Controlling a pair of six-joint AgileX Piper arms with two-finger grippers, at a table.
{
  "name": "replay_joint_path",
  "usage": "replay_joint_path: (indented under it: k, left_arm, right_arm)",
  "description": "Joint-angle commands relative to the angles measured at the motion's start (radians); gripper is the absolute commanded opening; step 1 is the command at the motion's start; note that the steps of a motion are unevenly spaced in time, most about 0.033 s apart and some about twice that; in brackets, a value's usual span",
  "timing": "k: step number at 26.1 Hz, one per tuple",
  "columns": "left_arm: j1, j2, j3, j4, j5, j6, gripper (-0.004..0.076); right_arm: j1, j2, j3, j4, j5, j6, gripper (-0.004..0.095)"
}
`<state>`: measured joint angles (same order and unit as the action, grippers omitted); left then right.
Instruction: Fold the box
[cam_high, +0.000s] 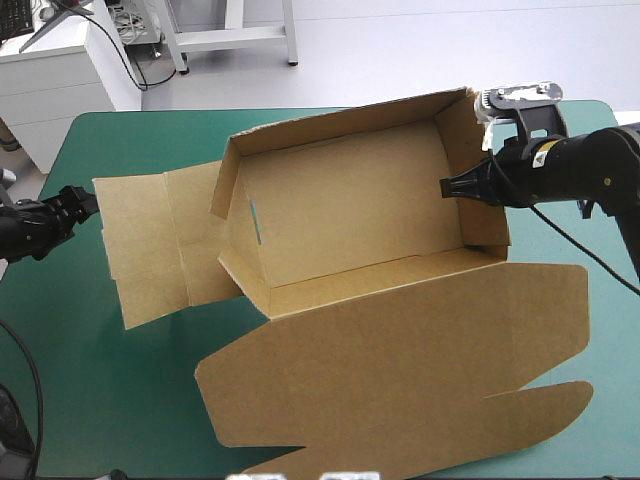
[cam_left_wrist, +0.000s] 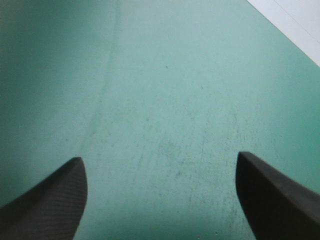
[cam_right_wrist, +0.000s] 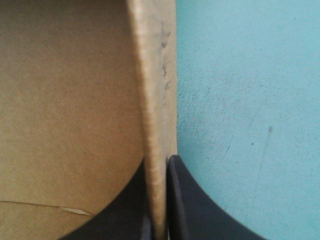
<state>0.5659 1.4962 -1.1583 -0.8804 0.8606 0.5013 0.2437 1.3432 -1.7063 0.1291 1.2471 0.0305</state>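
Note:
The brown box (cam_high: 350, 215) stands mid-table as an open tray with raised walls. Its wide lid (cam_high: 420, 370) lies flat toward the near edge and a flap (cam_high: 150, 245) lies flat on its left. My right gripper (cam_high: 452, 187) is shut on the box's right wall; in the right wrist view that wall (cam_right_wrist: 157, 100) runs edge-on between the black fingers (cam_right_wrist: 185, 200) of the gripper (cam_right_wrist: 159, 200). My left gripper (cam_high: 85, 205) hovers at the table's left edge, just short of the flap. In the left wrist view this gripper (cam_left_wrist: 160, 165) is open over bare teal-green cover (cam_left_wrist: 165, 90).
Teal-green cover (cam_high: 80, 400) shows on the near left and along the right side beyond the box. A white cabinet (cam_high: 50, 70) stands off the far left corner of the table.

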Motion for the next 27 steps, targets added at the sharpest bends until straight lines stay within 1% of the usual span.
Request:
replay_joint_path:
  k: [1, 4, 5, 6, 7, 9, 14, 17, 21, 27]
  left_arm:
    - [-0.03, -0.038, -0.025, -0.099, 0.05, 0.014, 0.0606]
    - [-0.105, -0.038, -0.025, -0.209, 0.134, 0.102, 0.0602]
    - [-0.151, -0.038, -0.025, -0.242, 0.165, 0.142, 0.0602]
    - [-0.172, -0.038, -0.025, -0.252, 0.178, 0.157, 0.0602]
    - [-0.207, -0.038, -0.025, -0.258, 0.207, 0.181, 0.0602]
    - [-0.234, -0.038, -0.025, -0.248, 0.221, 0.195, 0.0602]
    - [-0.256, -0.038, -0.025, -0.268, 0.26, 0.223, 0.0602]
    - [-0.26, -0.038, -0.025, -0.332, 0.303, 0.239, 0.0602]
    - [-0.291, -0.038, -0.025, -0.47, 0.37, 0.316, 0.0602]
    - [-0.337, -0.038, -0.025, -0.522, 0.406, 0.329, 0.0602]
  right_arm:
    - [-0.005, -0.011, -0.027, 0.029, -0.046, 0.004, 0.0]
    - [-0.005, 0.018, -0.027, 0.103, -0.106, -0.031, 0.0]
    - [-0.005, 0.034, -0.029, 0.145, -0.149, -0.038, 0.0]
    - [-0.005, 0.045, -0.029, 0.153, -0.162, -0.042, 0.0]
    - [-0.005, 0.067, -0.034, 0.156, -0.167, -0.042, 0.0]
    - [-0.005, 0.093, -0.039, 0.156, -0.172, -0.04, 0.0]
    - [-0.005, 0.142, -0.039, 0.153, -0.191, -0.04, 0.0]
    - [-0.014, 0.168, -0.039, 0.159, -0.207, -0.04, 0.0]
    - [-0.023, 0.194, -0.039, 0.167, -0.207, -0.04, 0.0]
    - [-0.023, 0.198, -0.039, 0.178, -0.219, -0.038, 0.0]
